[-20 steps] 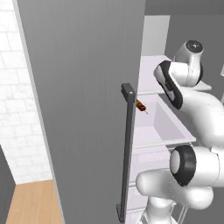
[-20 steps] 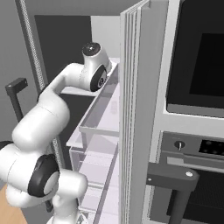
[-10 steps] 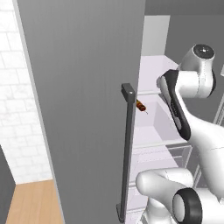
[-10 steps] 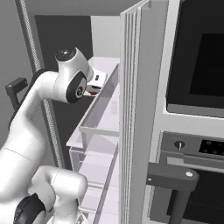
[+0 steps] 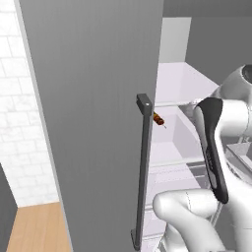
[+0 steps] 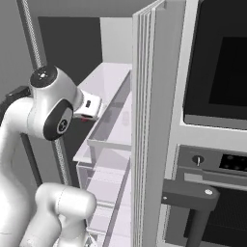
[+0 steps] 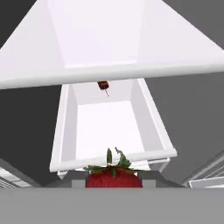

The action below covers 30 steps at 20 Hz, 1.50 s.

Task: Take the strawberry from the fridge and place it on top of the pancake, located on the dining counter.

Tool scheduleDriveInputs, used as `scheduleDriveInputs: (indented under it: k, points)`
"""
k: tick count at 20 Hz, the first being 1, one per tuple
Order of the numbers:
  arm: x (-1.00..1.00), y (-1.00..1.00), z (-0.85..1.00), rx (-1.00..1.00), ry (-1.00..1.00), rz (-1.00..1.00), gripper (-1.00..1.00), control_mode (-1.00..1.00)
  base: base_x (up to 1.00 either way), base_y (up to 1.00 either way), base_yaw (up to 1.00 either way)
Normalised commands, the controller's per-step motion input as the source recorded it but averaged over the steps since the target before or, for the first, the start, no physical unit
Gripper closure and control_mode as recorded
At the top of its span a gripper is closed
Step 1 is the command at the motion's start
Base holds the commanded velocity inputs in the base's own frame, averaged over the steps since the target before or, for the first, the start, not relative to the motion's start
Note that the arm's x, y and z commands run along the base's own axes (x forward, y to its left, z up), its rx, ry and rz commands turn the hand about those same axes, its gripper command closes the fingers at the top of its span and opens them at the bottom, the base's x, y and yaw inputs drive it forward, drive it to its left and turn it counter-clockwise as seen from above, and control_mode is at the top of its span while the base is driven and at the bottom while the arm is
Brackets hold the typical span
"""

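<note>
Hand view: strawberry (image 7: 113,176) sits right at the pincer, at the bottom edge, green leaves and stem pointing up and away from the camera, red body toward it; long axis runs roughly along the hand's line of sight. Fingertips hidden, so cannot tell if the pincer grips the berry or how wide it stands. Just beyond the berry, a white open bin (image 7: 65,131), bare inside. At its far end, a small brown-red and orange item (image 7: 103,85), under a white shelf (image 7: 109,72) that crosses above. Left base view: fridge (image 5: 98,123) door open, dark bar handle (image 5: 142,172), same brown-red item (image 5: 158,119) in the bin.
</note>
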Motion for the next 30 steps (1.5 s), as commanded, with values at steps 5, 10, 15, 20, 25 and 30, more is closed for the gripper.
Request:
scheduleDriveInputs:
  k: [5, 10, 15, 20, 25, 30]
  points:
    - [-0.98, 0.23, -0.34, -0.01, -0.09, 0.03, 1.0, -1.0, 0.0, 0.0, 0.0]
    - [-0.88, 0.24, -0.21, -0.01, -0.04, 0.03, 1.0, -1.0, 0.0, 0.0, 0.0]
    - [0.0, 0.0, 0.0, 0.0, 0.0, 0.0, 1.0, 1.0, -1.0, 0.66, 0.01]
    - [0.0, 0.0, 0.0, 0.0, 0.0, 0.0, 1.0, 1.0, -1.0, 0.29, 0.01]
    - [0.0, 0.0, 0.0, 0.0, 0.0, 0.0, 1.0, 1.0, -1.0, -0.13, -0.06]
    - [0.0, 0.0, 0.0, 0.0, 0.0, 0.0, 1.0, 1.0, -0.21, -0.45, -0.73]
